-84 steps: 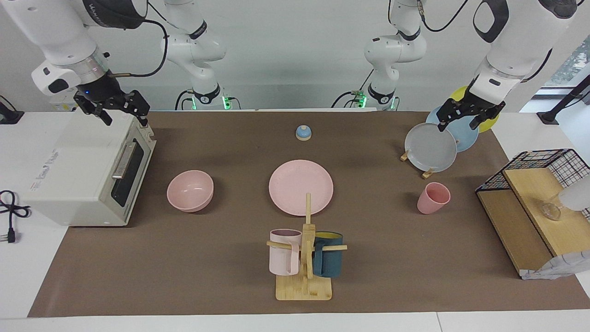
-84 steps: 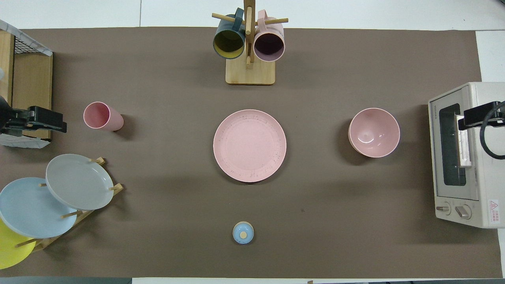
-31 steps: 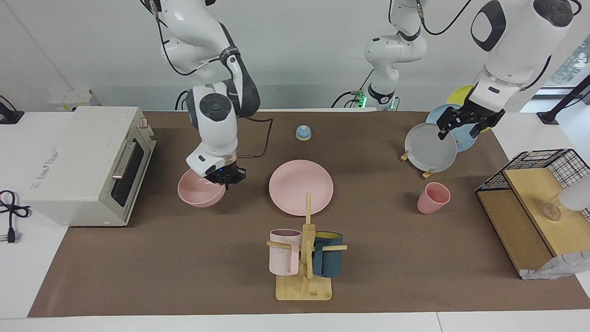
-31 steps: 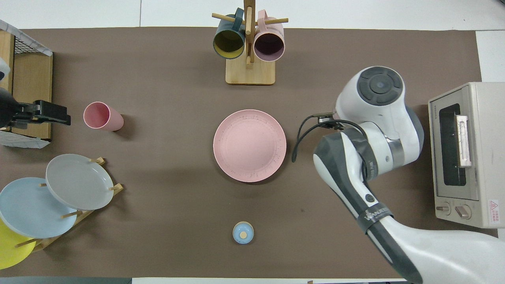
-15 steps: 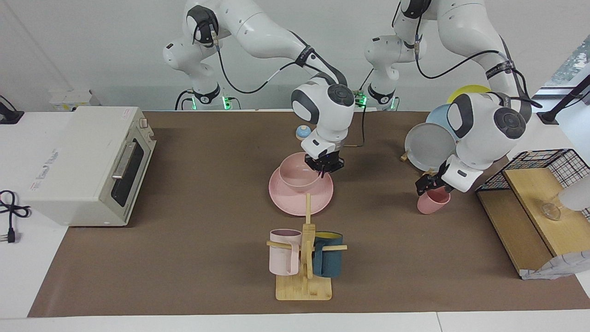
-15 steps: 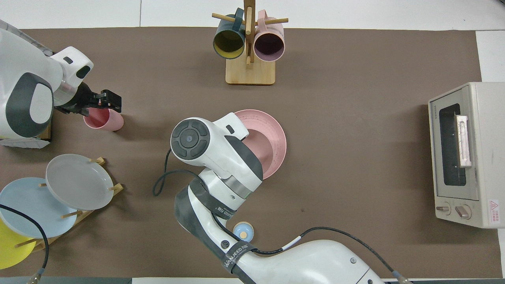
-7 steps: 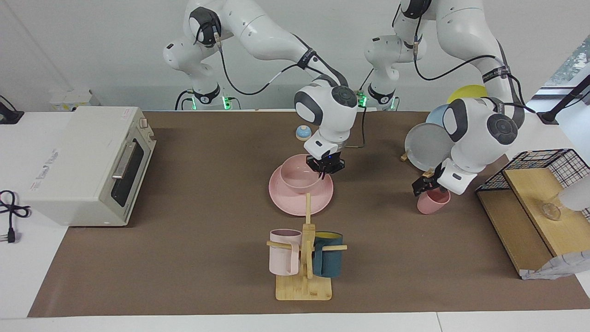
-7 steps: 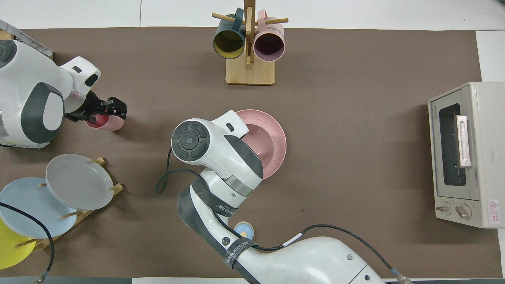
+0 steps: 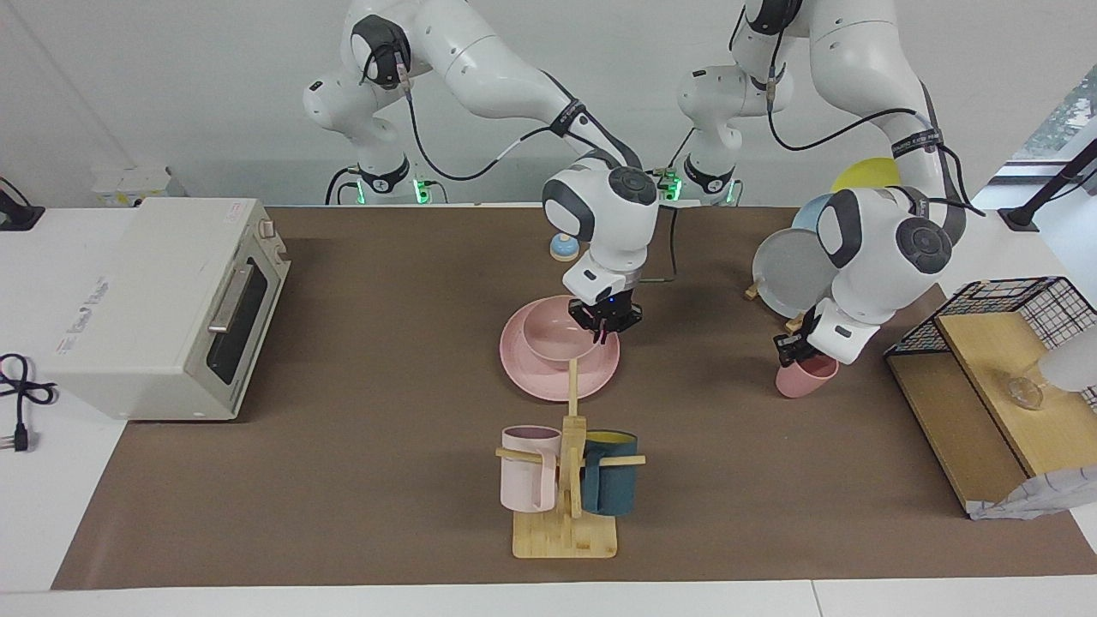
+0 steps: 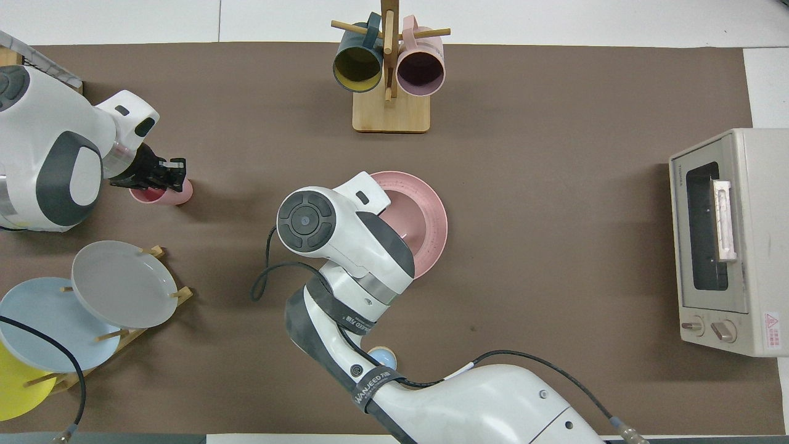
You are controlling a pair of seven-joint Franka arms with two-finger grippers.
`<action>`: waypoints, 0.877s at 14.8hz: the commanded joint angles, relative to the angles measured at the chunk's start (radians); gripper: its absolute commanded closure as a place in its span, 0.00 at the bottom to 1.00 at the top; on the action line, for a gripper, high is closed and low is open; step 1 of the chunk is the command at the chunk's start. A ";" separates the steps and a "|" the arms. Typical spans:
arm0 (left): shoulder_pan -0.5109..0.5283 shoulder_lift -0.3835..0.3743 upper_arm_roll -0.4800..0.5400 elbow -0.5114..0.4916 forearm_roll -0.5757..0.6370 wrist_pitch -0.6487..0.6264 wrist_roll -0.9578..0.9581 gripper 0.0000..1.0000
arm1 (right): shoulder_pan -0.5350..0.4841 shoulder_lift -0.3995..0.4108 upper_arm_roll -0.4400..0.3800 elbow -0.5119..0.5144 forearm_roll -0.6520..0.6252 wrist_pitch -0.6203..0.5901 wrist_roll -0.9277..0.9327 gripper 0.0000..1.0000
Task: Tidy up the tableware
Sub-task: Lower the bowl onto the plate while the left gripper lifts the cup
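Facing view: right hand (image 9: 607,325) on bowl (image 9: 557,331); left hand (image 9: 801,351) on cup (image 9: 804,377).

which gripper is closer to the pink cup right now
Left. The left gripper is right at the pink cup's rim; the right gripper is at the bowl on the plate.

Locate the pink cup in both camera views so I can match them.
Facing view: pink cup at mid-right, under the left gripper.
Overhead view: pink cup at mid-left, partly covered by the left gripper.
Shared landmark: the plate rack, beside the cup and nearer to the robots.
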 commanded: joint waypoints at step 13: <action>-0.227 0.136 0.007 0.644 -0.026 -0.576 -0.309 1.00 | -0.325 -0.239 0.031 0.133 0.004 -0.437 -0.219 0.00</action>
